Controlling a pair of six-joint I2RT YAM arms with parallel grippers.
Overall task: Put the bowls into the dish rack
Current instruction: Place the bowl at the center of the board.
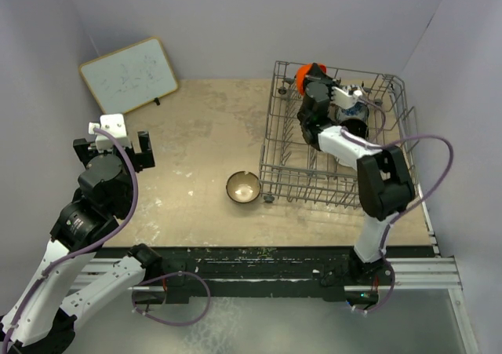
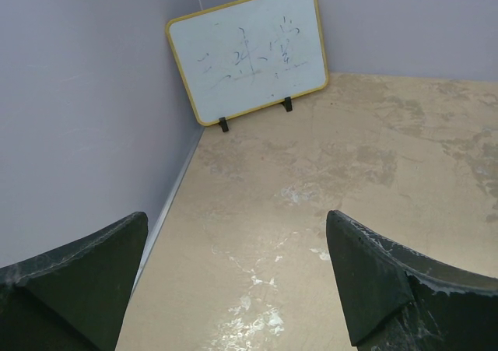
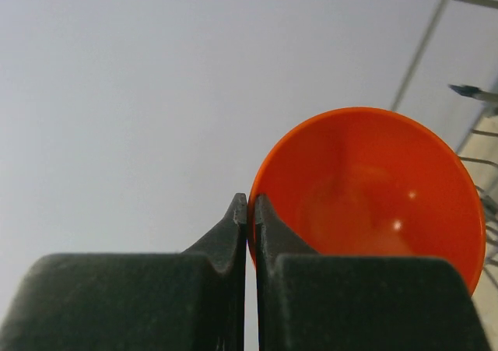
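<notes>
My right gripper [image 1: 311,78] is shut on the rim of the orange-red bowl [image 1: 303,74] and holds it above the far left corner of the dish rack [image 1: 276,146]. In the right wrist view the fingertips [image 3: 250,199] pinch the left edge of the orange-red bowl [image 3: 373,187], with its inside facing the camera. A brown bowl with a cream inside [image 1: 244,187] sits upright on the table just left of the rack. A blue-and-white bowl [image 1: 354,112] lies inside the rack, partly hidden by the right arm. My left gripper [image 1: 114,144] hovers open and empty at the far left [image 2: 237,289].
A white board with a yellow frame [image 1: 129,74] leans against the back left wall [image 2: 249,51]. Grey walls close in the table on three sides. Wires of the rack [image 3: 424,47] show to the right of the held bowl.
</notes>
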